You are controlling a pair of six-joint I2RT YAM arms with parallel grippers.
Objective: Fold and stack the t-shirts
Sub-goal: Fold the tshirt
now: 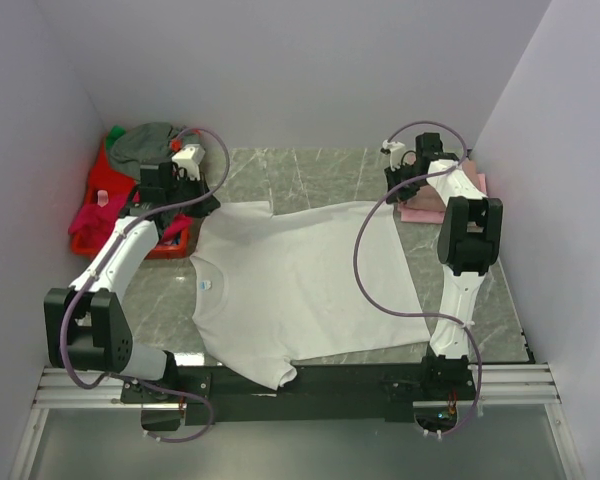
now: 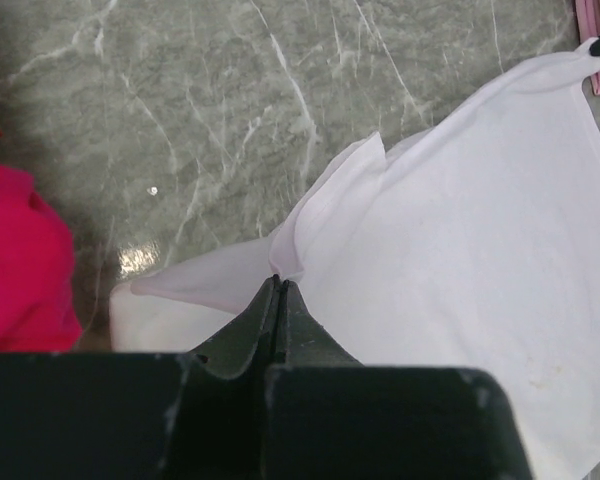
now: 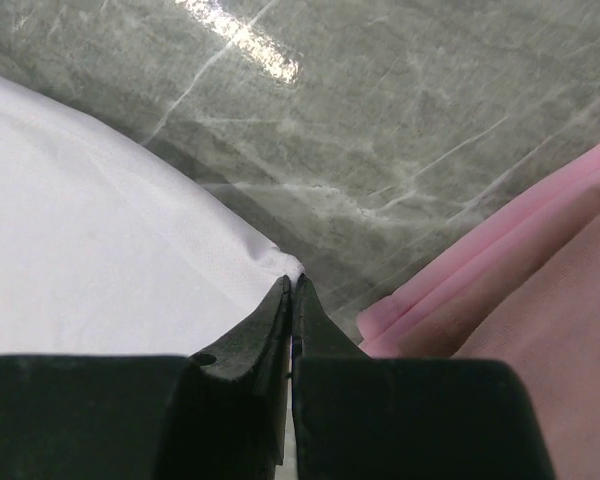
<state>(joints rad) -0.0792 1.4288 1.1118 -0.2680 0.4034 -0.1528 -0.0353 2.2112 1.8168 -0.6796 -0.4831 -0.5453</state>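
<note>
A white t-shirt [image 1: 300,285] with a small light-blue neck label [image 1: 205,284] lies spread flat on the marble table [image 1: 310,170], neck to the left. My left gripper [image 1: 205,205] is shut on a fold of the shirt's far left part [image 2: 280,262], near a sleeve. My right gripper [image 1: 392,196] is shut on the shirt's far right corner [image 3: 292,270]. A folded pale pink t-shirt [image 1: 425,208] lies just right of the right gripper, and shows in the right wrist view [image 3: 500,290]. Magenta [image 1: 92,215] and grey-green [image 1: 145,142] shirts lie heaped in the basket.
A red plastic basket [image 1: 170,243] of shirts stands at the far left by the wall, close to my left arm. White walls close in the table at back and sides. A black rail [image 1: 310,380] runs along the near edge, under the shirt's near sleeve.
</note>
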